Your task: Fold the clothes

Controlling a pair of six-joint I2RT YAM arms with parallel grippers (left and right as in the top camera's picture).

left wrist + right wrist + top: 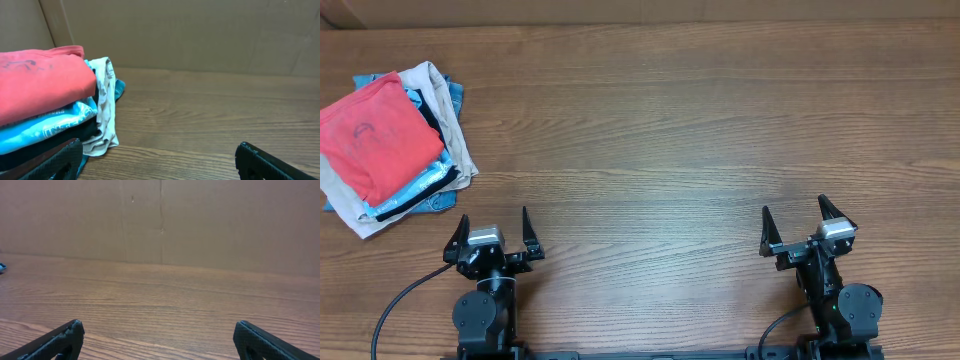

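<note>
Overhead shows my left gripper (pixel 495 222) and right gripper (pixel 795 215) both spread wide and empty at the near edge of the table (pixel 670 130). Out past my left one, near but not touching, the red shirt (pixel 370 140) lies folded into a neat rectangle on top of a pile (pixel 438 88) of other folded clothes. I judge the folding done; nothing loose is left to fold.

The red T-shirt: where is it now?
Overhead, the red T-shirt sits folded atop the clothes pile at far left, ahead of the left gripper.
</note>
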